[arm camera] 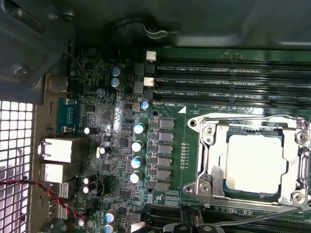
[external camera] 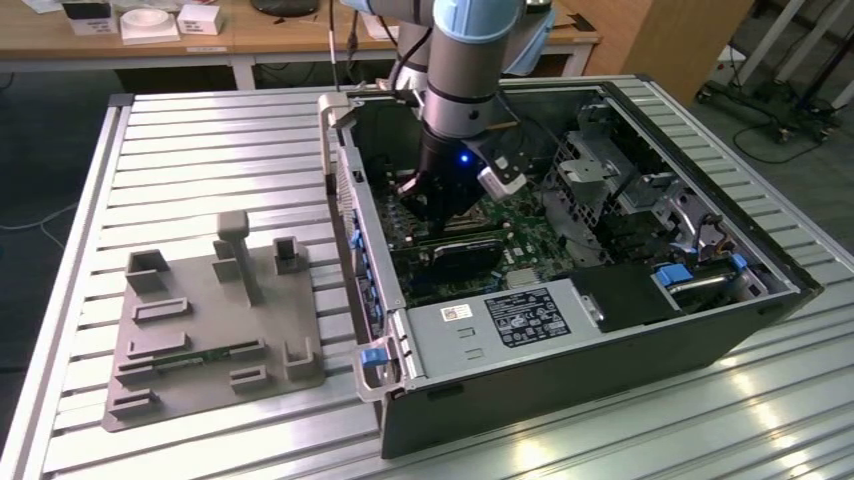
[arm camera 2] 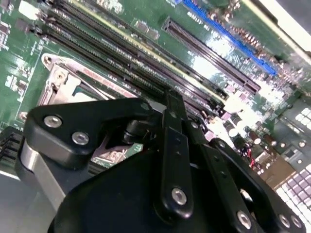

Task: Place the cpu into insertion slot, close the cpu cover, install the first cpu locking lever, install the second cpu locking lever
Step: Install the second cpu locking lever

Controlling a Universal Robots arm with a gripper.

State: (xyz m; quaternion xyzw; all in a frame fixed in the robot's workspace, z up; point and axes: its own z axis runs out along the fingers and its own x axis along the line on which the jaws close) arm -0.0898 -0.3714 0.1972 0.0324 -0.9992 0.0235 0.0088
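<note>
The cpu, a flat square chip with a silvery top, lies in the insertion slot, where a dark strip of socket shows along one of its edges. The cpu cover, a silvery frame, lies flat around the chip. A thin metal lever rod runs along one side of the socket; whether it is latched I cannot tell. In the exterior view my gripper is low inside the open computer case, over the motherboard. In the second wrist view its black linkage hides most of the socket; one corner of the frame shows.
Long black memory slots run beside the socket. Capacitors and rear ports stand on the board's other side. A red wire crosses near the ports. Outside the case, a grey fixture tray rests on the ribbed metal table.
</note>
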